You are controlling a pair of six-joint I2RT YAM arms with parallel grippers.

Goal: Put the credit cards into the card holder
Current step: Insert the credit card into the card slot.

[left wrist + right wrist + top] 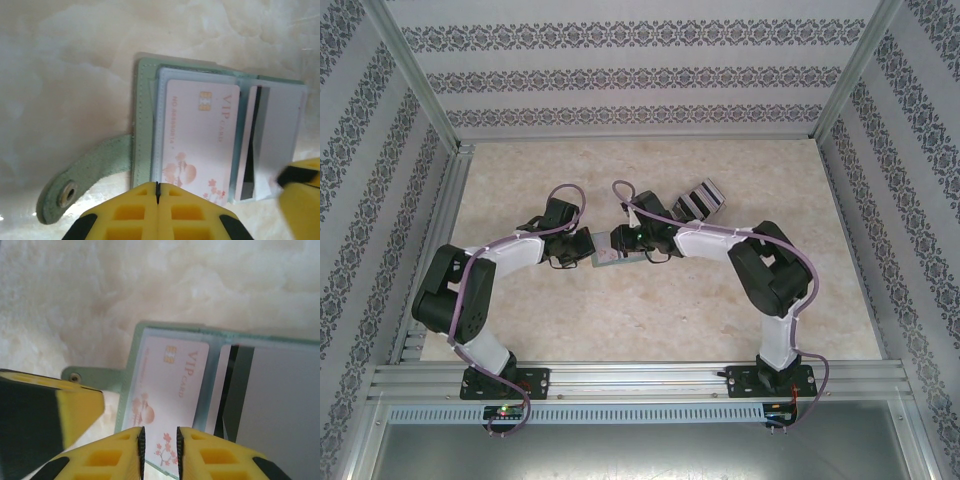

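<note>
Beige marbled tabletop (650, 320). Damask-striped wallpaper panels (640, 75) at 12, 9 and 3 o'clock. Aluminium posts (415, 75) at 11 and 1. Slotted aluminium rail (640, 378) along 6 o'clock, grey metal sheet (640, 450) just below it.

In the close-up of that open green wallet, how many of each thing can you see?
Pale green folding card holder, open: 1
Pink-and-white VIP card, pocketed: 1
Card with black stripe, partly hidden: 1
Yellow finger pairs, left fingers and right fingers: 2
Total: 5
</note>
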